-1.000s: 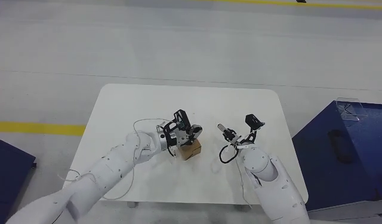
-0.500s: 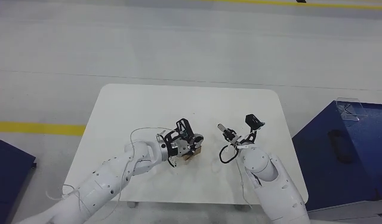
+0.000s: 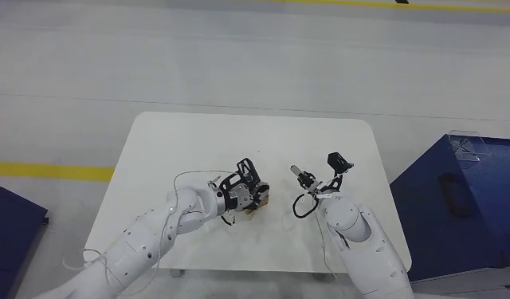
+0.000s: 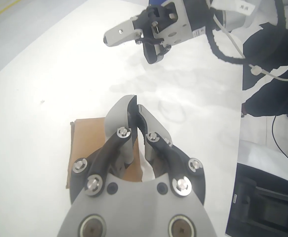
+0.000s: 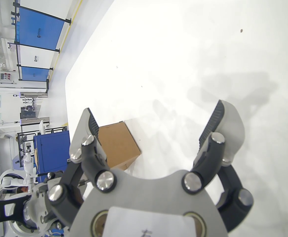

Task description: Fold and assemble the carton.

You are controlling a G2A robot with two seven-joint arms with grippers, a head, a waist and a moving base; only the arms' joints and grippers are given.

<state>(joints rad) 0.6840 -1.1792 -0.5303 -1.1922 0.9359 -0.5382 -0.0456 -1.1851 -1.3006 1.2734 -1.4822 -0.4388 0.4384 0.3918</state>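
Note:
A small brown carton point(image 4: 87, 136) lies on the white table point(image 3: 159, 155), near its middle. My left gripper point(image 4: 134, 103) is shut and sits right on top of the carton, covering most of it in the top view point(image 3: 256, 206). I cannot tell whether a flap is caught between its fingers. My right gripper point(image 5: 153, 109) stands open a short way to the right of the carton point(image 5: 119, 144), above bare table, holding nothing. From above, the right gripper point(image 3: 319, 171) is a little farther back than the left gripper point(image 3: 252, 189).
A dark blue cabinet point(image 3: 458, 207) stands off the table's right side, and another blue block point(image 3: 16, 219) at the far left on the floor. Bare tabletop lies behind and to the left of the carton.
My left gripper has come down and slightly toward the table's front onto the carton, which now shows less from above. The right arm has kept still.

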